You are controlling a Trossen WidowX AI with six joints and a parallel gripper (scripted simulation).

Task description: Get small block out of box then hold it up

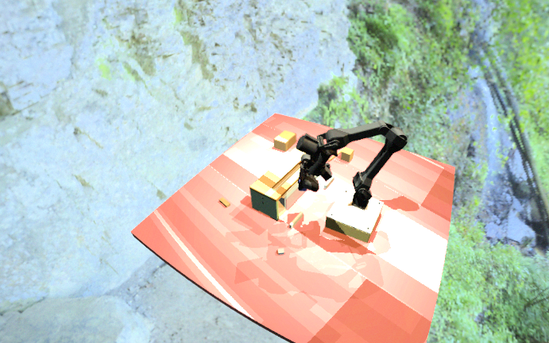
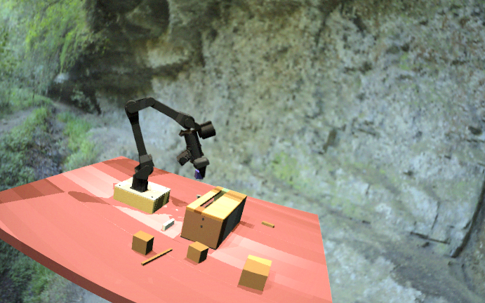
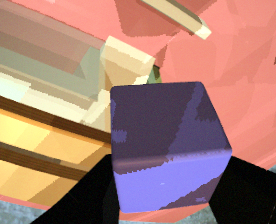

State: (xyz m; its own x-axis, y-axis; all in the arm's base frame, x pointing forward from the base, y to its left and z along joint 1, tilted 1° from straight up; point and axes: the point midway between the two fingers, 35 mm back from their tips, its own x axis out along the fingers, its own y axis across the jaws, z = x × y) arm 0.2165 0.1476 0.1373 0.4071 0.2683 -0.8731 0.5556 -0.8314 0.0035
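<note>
My gripper is shut on the small blue-purple block, which sits between the fingertips and is lifted off the table. In the top view the block is mostly hidden by the fingers. The box stands upright, with a long slot in its top. The gripper and block are higher than the box top, close to its front side. In the wrist view the box lies below and to the left of the block.
Wooden blocks stand around one end of the box. A thin stick and a white piece lie near them. A loose strip lies before the box, with a small pale piece beyond. The arm's plinth is nearby.
</note>
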